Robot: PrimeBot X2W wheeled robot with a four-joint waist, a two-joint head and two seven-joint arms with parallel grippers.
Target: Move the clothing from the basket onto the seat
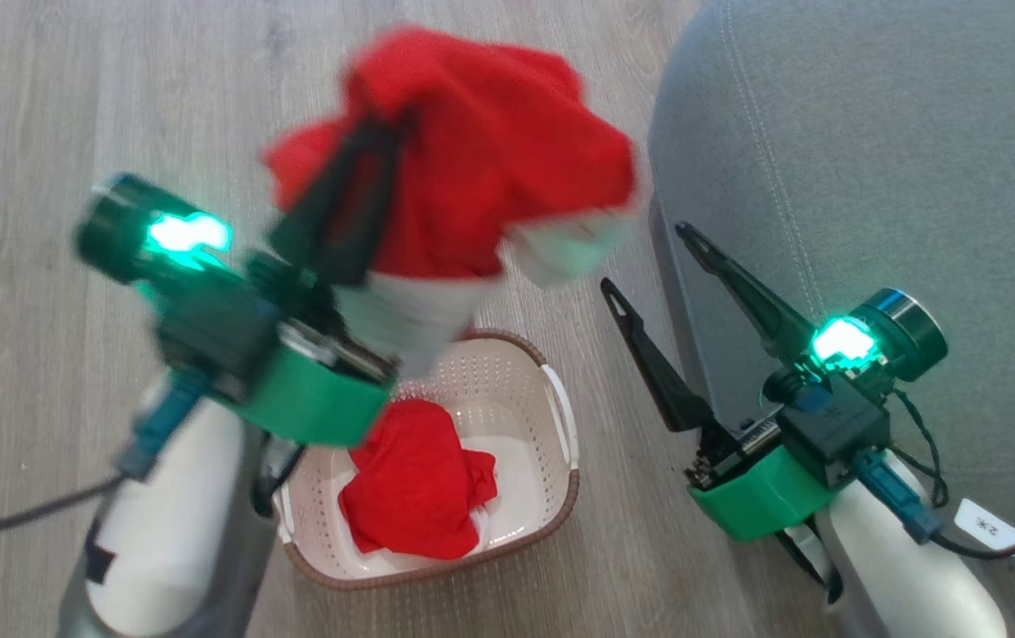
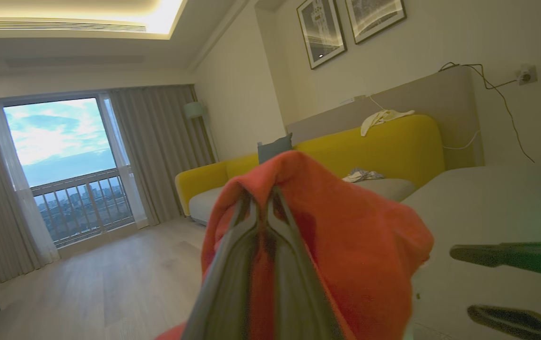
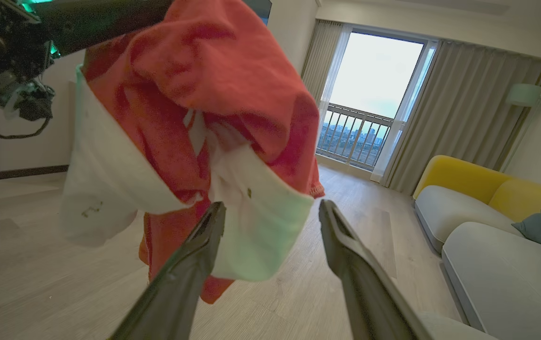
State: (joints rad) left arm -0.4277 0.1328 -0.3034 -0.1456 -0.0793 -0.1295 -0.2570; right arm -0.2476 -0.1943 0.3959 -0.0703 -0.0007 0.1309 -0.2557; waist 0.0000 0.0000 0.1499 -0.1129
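My left gripper (image 1: 387,124) is shut on a red garment with white panels (image 1: 489,168), held high above the basket (image 1: 560,416). The left wrist view has the red cloth (image 2: 346,226) bunched over my closed fingers (image 2: 232,264). A second piece of red clothing (image 1: 418,487) lies inside the cream basket on the floor. My right gripper (image 1: 644,261) stands open beside the grey seat (image 1: 870,177), nothing between its fingers. In the right wrist view the hanging garment (image 3: 194,94) dangles just beyond my open right gripper (image 3: 270,212).
Wooden floor (image 1: 73,106) surrounds the basket. The seat's rounded corner sits right of the basket, close to my right arm. A yellow sofa (image 2: 393,146) and a balcony window (image 2: 62,160) lie farther off in the room.
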